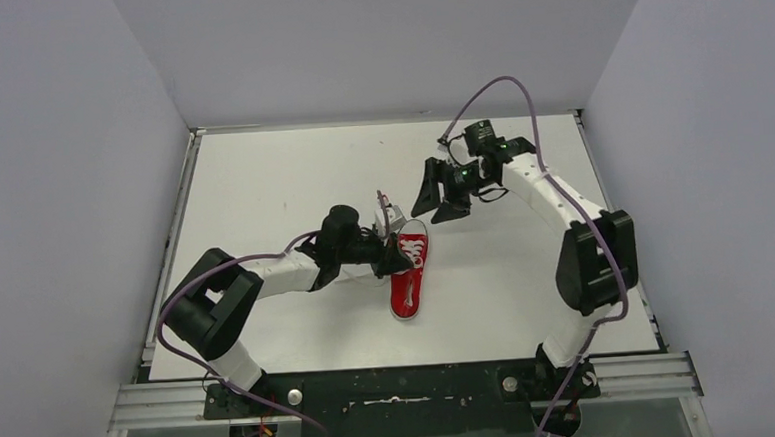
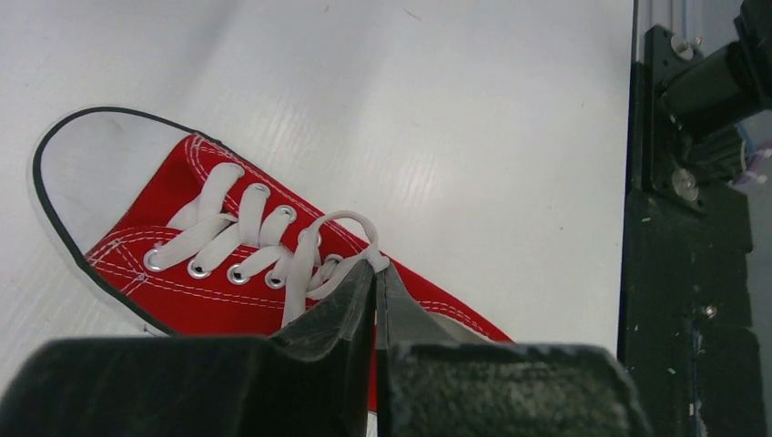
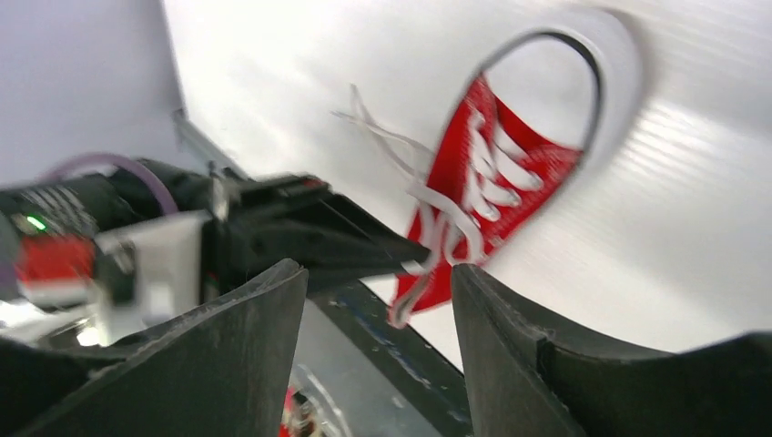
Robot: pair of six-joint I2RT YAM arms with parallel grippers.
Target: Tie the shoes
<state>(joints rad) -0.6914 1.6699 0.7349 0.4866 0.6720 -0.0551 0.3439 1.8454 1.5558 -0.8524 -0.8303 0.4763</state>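
Note:
A small red sneaker (image 1: 407, 283) with a white toe cap lies mid-table, toe pointing away from the arm bases. It also shows in the left wrist view (image 2: 182, 177) and the right wrist view (image 3: 451, 173). My left gripper (image 1: 402, 250) is low over the shoe's tongue and shut on a loop of the white lace (image 2: 350, 218), pinched at the tips (image 2: 376, 267). Loose lace ends (image 1: 383, 204) trail to the shoe's far left. My right gripper (image 1: 433, 198) hovers above the table beyond the toe, open and empty (image 3: 375, 269), apart from the shoe.
The white table (image 1: 291, 173) is boxed in by grey walls at the left, back and right. A black base rail (image 1: 402, 388) with the arm mounts runs along the near edge and shows in the left wrist view (image 2: 683, 273).

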